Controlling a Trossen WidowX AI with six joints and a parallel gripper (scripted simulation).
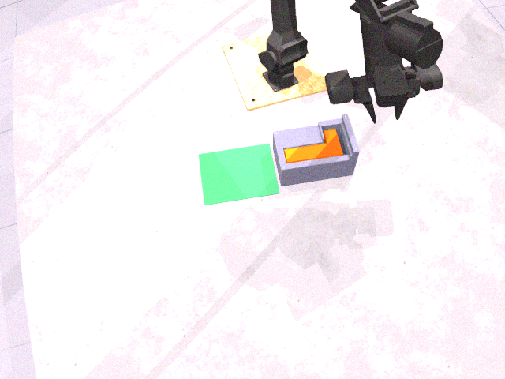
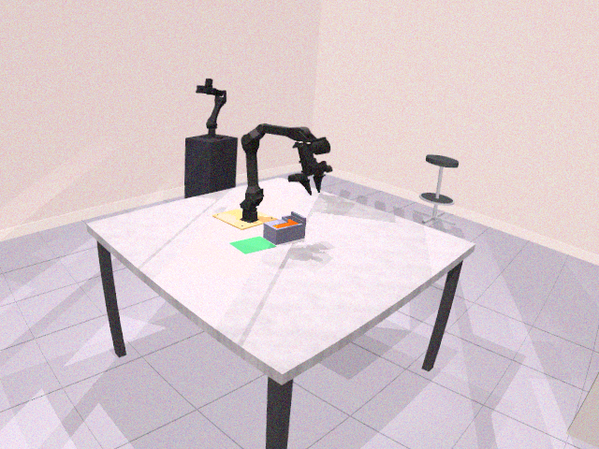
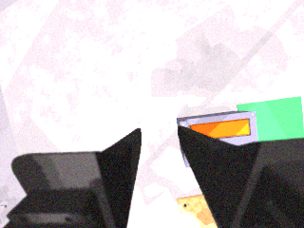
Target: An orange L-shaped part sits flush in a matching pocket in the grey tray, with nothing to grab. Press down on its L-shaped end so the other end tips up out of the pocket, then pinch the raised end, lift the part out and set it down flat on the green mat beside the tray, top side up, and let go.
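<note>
The orange L-shaped part (image 1: 312,151) (image 2: 285,224) (image 3: 223,129) lies in the pocket of the grey tray (image 1: 318,172) (image 2: 284,236) (image 3: 253,128). Its L-shaped end is at the tray's right in the top view, beside the raised wall; in the wrist view a finger hides that end. The green mat (image 1: 238,173) (image 2: 252,244) (image 3: 275,119) lies left of the tray in the top view, with nothing on it. My gripper (image 1: 387,121) (image 2: 314,194) (image 3: 159,131) is partly open and empty, pointing down, above the table and to the tray's right in the top view.
The arm's base stands on a wooden board (image 1: 245,81) (image 2: 226,218) (image 3: 195,204) behind the tray and mat. The tray's raised wall (image 1: 350,133) (image 2: 298,217) stands at its right end. A second small arm on a black pedestal (image 2: 211,166) and a stool (image 2: 441,161) stand beyond the table.
</note>
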